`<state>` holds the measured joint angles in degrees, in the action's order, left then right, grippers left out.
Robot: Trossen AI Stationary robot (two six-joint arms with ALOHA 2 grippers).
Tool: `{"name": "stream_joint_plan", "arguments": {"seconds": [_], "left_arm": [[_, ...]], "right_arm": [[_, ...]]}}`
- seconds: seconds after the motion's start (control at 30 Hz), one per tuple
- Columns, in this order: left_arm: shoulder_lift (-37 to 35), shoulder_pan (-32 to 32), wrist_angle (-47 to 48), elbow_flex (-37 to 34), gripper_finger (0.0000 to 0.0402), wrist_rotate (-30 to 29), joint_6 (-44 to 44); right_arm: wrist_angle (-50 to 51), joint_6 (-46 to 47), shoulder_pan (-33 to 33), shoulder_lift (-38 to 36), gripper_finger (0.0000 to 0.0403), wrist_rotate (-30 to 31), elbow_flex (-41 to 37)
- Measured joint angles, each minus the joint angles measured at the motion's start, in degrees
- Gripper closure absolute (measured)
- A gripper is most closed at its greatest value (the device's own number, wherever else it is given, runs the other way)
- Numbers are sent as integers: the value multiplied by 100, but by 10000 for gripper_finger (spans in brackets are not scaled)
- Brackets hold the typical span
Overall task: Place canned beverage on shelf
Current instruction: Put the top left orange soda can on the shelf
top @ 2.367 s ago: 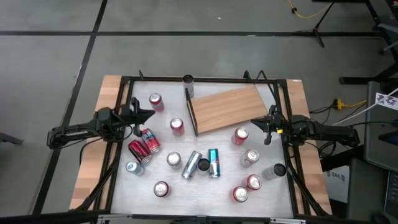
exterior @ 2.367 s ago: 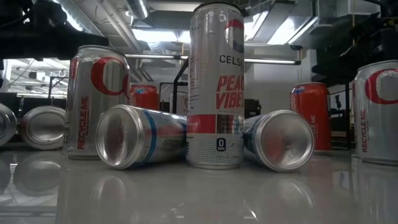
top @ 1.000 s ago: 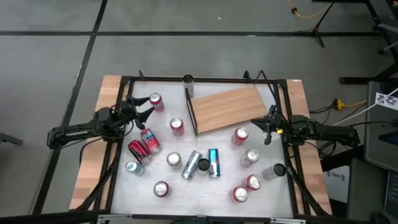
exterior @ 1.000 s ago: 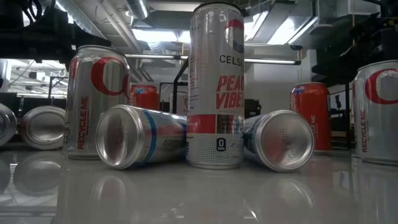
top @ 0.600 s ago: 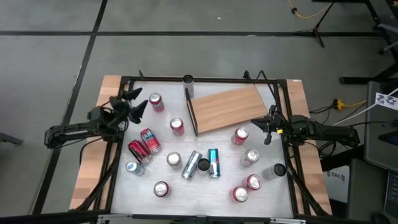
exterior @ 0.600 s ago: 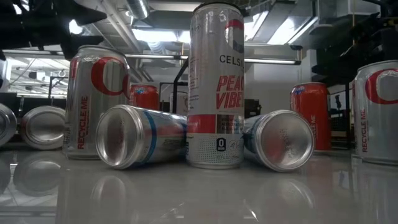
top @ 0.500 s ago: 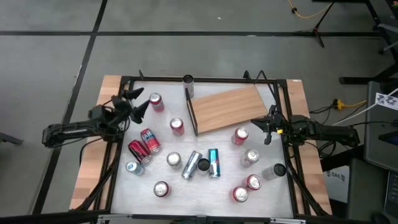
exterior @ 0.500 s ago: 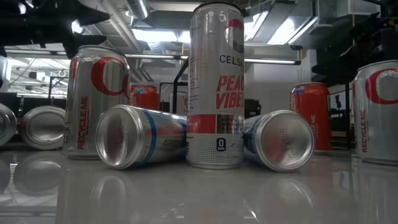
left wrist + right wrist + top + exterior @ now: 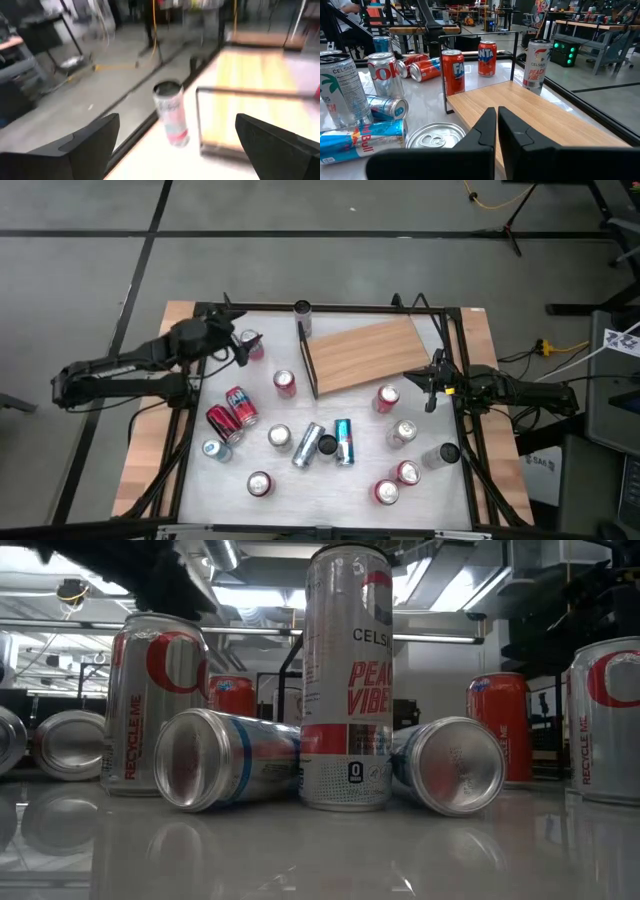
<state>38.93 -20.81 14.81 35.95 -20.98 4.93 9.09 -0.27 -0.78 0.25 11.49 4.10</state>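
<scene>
Left fingers [image 9: 95, 145] spread wide, empty, above the tabletop's [image 9: 300, 480] far left corner near a red can [image 9: 251, 345]. Shelf [image 9: 365, 355] lying mid-tabletop, bare of cans. Right fingers [image 9: 512, 137] pressed together, empty, beside the shelf's right end.

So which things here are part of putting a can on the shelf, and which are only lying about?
Part of the job:
- flat light-brown wooden shelf, nothing on it
- open left gripper beside the upright red can
- shut right gripper, waiting at the shelf's right end

Lying about:
- tall silver can
- blue can on its side
</scene>
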Motion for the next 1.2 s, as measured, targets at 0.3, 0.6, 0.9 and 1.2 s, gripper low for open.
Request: {"name": "stream_joint_plan", "arguments": {"seconds": [0.3, 0.6, 0.9, 1.2], "left_arm": [[1495, -940, 2273, 1409, 9, 1315, 962], [2450, -1725, 3087, 1508, 9, 1708, 1237], [3096, -2094, 3109, 1508, 9, 2078, 1361], [3383, -2079, 3088, 1508, 9, 1857, 1342]], "right_arm": [[0, 0, 0, -1, 393, 0, 0], [-1, 0, 0, 0, 393, -1, 0], [-1, 0, 0, 0, 393, -1, 0], [-1, 0, 0, 0, 393, -2, 0]]}}
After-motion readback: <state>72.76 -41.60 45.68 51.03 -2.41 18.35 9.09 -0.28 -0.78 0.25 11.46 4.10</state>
